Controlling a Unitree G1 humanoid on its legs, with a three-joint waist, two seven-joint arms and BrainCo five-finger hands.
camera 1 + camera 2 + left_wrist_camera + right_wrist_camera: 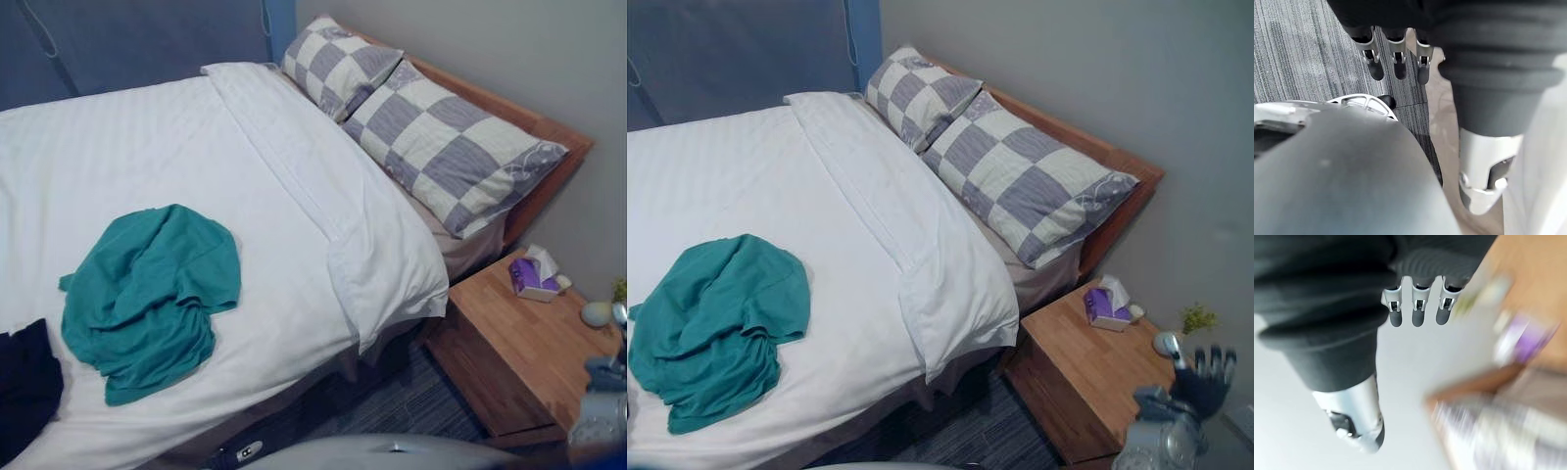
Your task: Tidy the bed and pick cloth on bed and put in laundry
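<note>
Plainly, left eye view: teal cloth (147,294) lay crumpled at 8 o'clock on the bed (147,127), untouched. Right eye view: right hand (1207,380) hovered at 4 o'clock, fingers spread, empty. Left wrist view: left hand (1399,61) hung straight-fingered, seemingly idle before reaching.

The right hand (1205,380) stands upright at the lower right of the head views, dark-tipped fingers straight, spread and pointing up, above its silver-grey arm (1161,441). In its own wrist view the fingers (1418,313) lie straight in a row, the thumb (1356,426) held apart, the hand empty. The left hand (1396,56) is the same, with straight fingers, its thumb (1484,186) set off, and nothing in it.
</note>
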